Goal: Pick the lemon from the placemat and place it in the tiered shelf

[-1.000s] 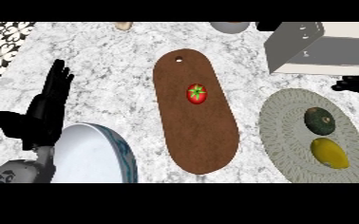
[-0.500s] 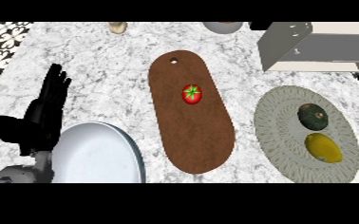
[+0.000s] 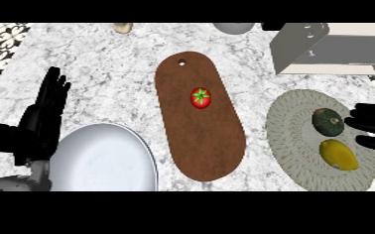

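The yellow lemon (image 3: 338,154) lies on the round grey-green placemat (image 3: 291,138) at the right, just below a dark green avocado (image 3: 327,121). The grey tiered shelf (image 3: 321,47) stands behind the placemat at the top right. My right hand (image 3: 363,125) shows only as black fingers at the right edge. They are spread and straight, level with the avocado and just above the lemon, and hold nothing. My left hand (image 3: 42,116) rests open at the far left with its fingers up.
A long brown cutting board (image 3: 204,134) with a red tomato (image 3: 201,98) on it lies in the middle. A white plate (image 3: 102,159) sits at the lower left beside my left hand. A grey bowl (image 3: 234,28) and a small beige object (image 3: 123,28) stand at the far edge.
My right hand's fingers have come into view at the right edge beside the avocado. The view has shifted slightly, and the shelf shows more fully. The left hand has not moved.
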Robot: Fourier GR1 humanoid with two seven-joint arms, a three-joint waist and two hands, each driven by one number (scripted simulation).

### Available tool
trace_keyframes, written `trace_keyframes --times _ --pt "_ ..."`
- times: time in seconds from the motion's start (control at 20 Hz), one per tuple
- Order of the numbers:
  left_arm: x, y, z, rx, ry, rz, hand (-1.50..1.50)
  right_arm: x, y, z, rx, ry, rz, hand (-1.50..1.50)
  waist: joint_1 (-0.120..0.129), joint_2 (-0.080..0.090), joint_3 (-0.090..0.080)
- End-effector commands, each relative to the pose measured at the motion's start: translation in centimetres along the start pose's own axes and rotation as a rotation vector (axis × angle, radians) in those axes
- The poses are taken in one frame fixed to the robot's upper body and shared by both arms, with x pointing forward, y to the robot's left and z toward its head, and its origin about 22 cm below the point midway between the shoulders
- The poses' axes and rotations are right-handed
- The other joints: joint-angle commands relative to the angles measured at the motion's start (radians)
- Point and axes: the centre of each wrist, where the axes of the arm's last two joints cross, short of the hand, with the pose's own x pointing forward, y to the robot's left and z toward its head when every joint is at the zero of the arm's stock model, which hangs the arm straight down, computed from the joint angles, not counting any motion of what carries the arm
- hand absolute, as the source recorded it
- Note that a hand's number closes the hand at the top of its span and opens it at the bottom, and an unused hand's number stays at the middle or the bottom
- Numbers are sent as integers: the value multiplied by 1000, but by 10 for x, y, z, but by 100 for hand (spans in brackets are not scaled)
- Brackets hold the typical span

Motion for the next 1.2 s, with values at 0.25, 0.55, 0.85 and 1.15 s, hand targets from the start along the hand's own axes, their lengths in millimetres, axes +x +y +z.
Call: trace_keyframes --times 0.25,0.55,0.85,1.15 --pt "16 5 -5 -25 7 0 0 -47 76 46 199 60 241 -150 31 7 -6" --pt "8 6 -6 -23 16 -12 0 -79 112 65 118 55 193 -150 30 5 -9" --pt "12 -12 3 -38 1 -3 0 -113 123 47 126 72 189 -150 41 6 -9" --pt "0 -17 2 -45 -4 -19 0 -121 148 24 152 59 196 -150 35 6 -9"
